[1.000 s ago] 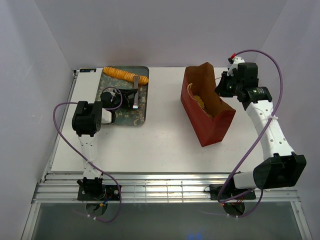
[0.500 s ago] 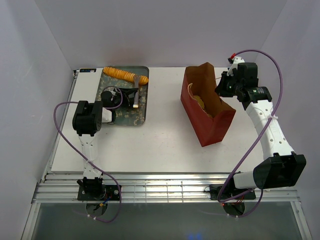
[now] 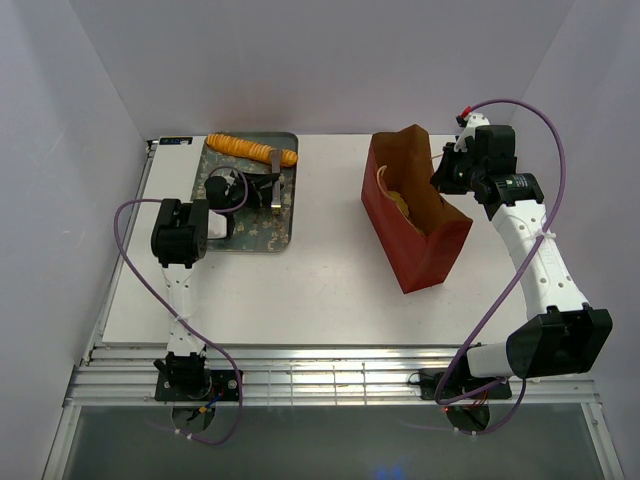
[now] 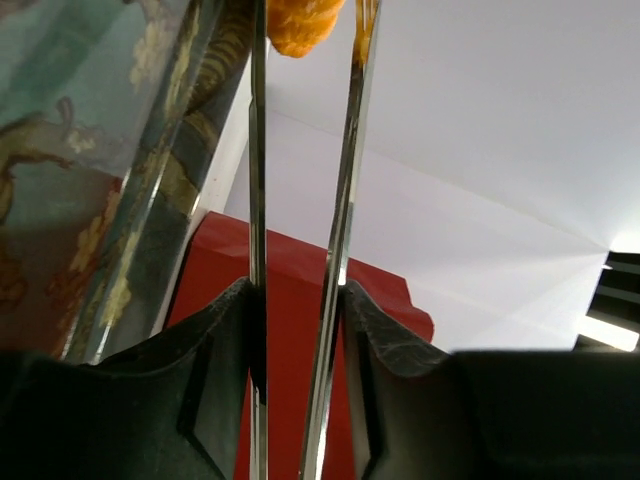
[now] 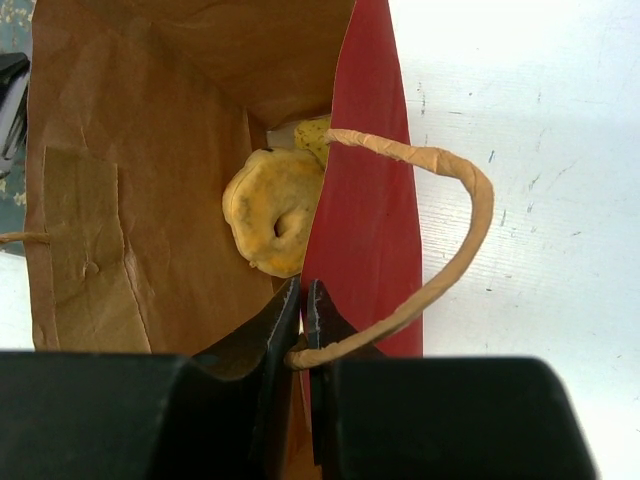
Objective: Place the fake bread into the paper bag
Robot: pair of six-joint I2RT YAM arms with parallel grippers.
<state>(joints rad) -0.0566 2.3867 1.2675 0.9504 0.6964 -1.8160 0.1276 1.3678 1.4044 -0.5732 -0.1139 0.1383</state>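
Over the last sec the left arm has swung a bit toward the far end of the tray (image 3: pixel 250 235), carrying the tongs (image 4: pixel 340 200) up to the loaf (image 3: pixel 250 150). The loaf itself hasn't shifted, and the right arm and bag (image 3: pixel 420 250) sit just as they did. So this reads as lining up for the next pick, not a lift yet.

The left pincer (image 4: pixel 298 300) is clamped on the tongs, one pad pressing each blade, w/ the blades a little apart. The loaf's orange end shows between them at the top edge of the wrist view (tips are cut off, so I can't tell if they're biting). The right pincer (image 5: pixel 303 300) is squeezed together on the bag's rim, holding the mouth open.

Where the bread is: the loaf lies along the tray's far edge. At least one bun (image 5: pixel 270 225) is already at the bottom of the bag, w/ another yellow piece partly hidden behind it.

Materials:
- The loaf is long, ridged and glossy, prob. hard plastic, so likely slippery in thin steel blades.
- The tongs are flat, mirror-bright strips.
- The tray is grey w/ a floral print and a raised lip.
- The bag is creased paper, red outside and brown inside, w/ a twisted paper-cord handle (image 5: pixel 460 230).
- The bun is round, knotted and matte.
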